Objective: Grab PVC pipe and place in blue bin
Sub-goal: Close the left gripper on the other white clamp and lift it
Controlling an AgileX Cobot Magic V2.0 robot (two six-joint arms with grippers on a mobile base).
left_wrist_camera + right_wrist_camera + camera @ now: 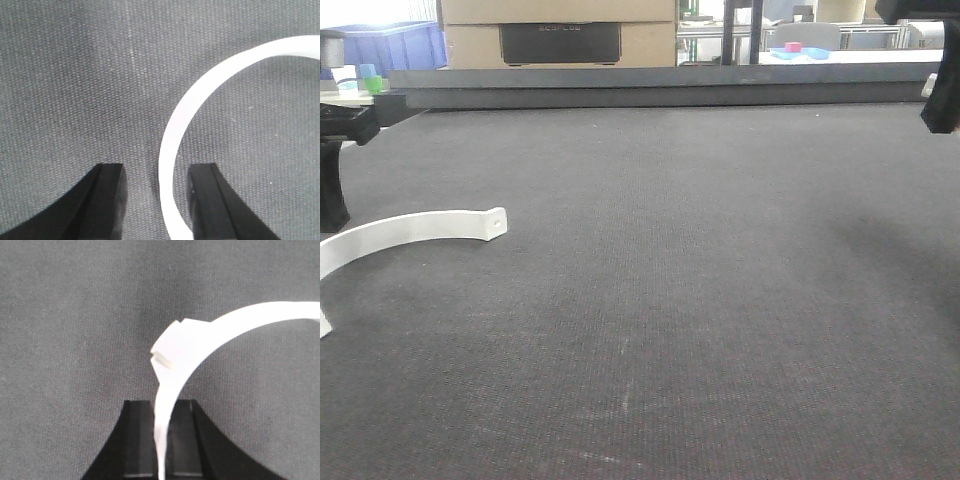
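My right gripper (pixel 161 409) is shut on a white curved band, the PVC pipe (pixel 180 347), which arcs up and to the right from the jaws and carries a blocky raised step. In the front view the right gripper (pixel 940 92) hangs high at the far right edge, and the pipe barely shows there. My left gripper (pixel 155 172) is open and low over the mat, at the left edge (pixel 332 190) of the front view. A blue bin (pixel 390 45) stands beyond the table's back left corner.
A larger thin white half-circle strip (pixel 415 228) with a holed tab end lies on the dark mat at the left. In the left wrist view the strip (pixel 172 150) runs between the open fingers, nearer the right one. A cardboard box (pixel 560 30) stands behind the table's rear rail.
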